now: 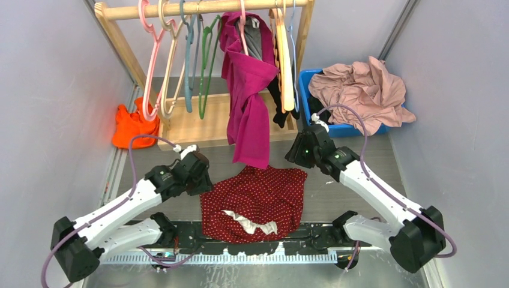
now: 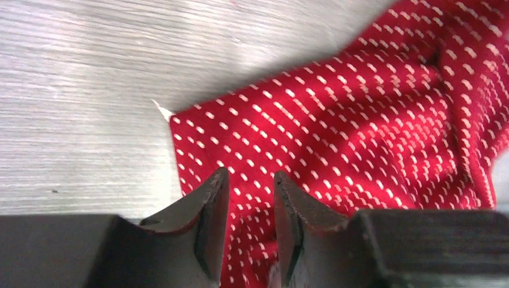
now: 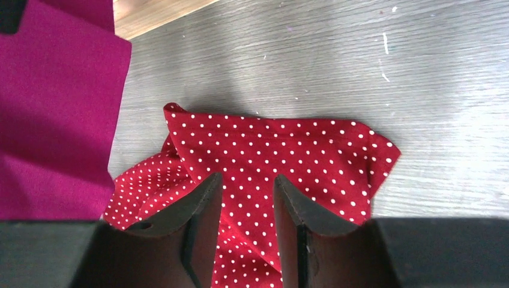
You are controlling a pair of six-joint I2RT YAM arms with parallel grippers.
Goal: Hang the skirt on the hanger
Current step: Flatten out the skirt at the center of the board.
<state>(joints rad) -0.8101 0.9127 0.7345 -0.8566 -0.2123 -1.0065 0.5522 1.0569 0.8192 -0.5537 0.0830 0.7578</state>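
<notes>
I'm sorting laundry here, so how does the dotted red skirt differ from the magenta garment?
The skirt is dark red with small white dots; the magenta garment is plain. The skirt lies rumpled on the table; the magenta garment hangs from the wooden rail. Both are soft reddish cloth.

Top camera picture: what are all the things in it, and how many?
skirt: one, dark red, white dots, on table, near middle
pink hanger: one, pink, empty, left end of rack
green hanger: one, green, among other empty hangers
wooden hanger: one, tan, right end
magenta garment: one, magenta, hanging mid-rack
pale pink garment: one, pink, in blue bin
orange cloth: one, orange, left of rack
left gripper: one, black, open above skirt
right gripper: one, black, open above skirt
</notes>
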